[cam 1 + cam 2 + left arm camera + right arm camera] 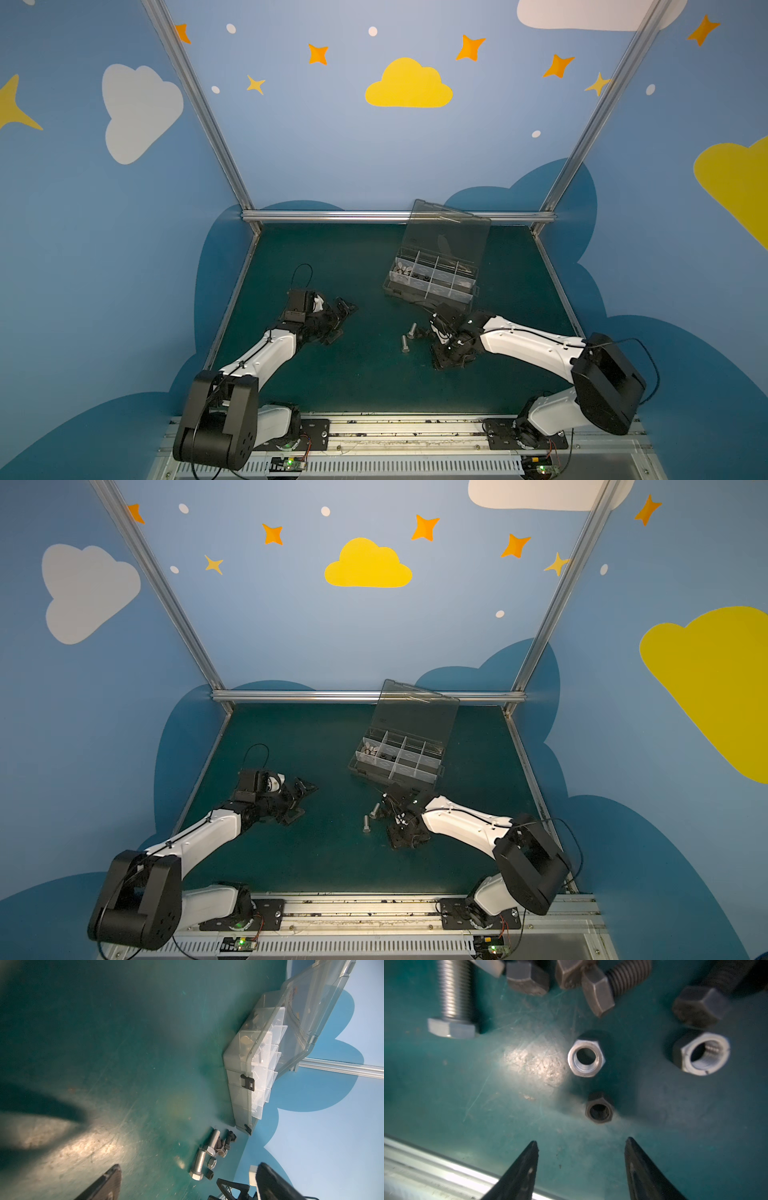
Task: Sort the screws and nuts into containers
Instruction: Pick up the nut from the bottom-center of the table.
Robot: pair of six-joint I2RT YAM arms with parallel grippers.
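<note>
The clear organizer box [432, 286] [398, 766] stands on the green mat with its lid up; silver pieces and black pieces lie in its left compartments. In front of it is a small pile of loose fasteners. Two silver bolts [405, 344] [199, 1164] lie at the pile's left. My right gripper [581, 1140] hangs open just over the pile. A black nut [599, 1110] sits a little ahead of its tips, with a silver nut [586, 1057] beyond and another silver nut [704, 1055] to the side. Black screws [600, 991] lie past them. My left gripper [341, 322] [189, 1165] is wide open and empty, left of the pile.
An aluminium rail [395, 216] borders the mat at the back, and slanted frame posts rise at both back corners. The box's raised lid [446, 235] leans toward the back wall. Another rail [436, 1167] shows near my right gripper.
</note>
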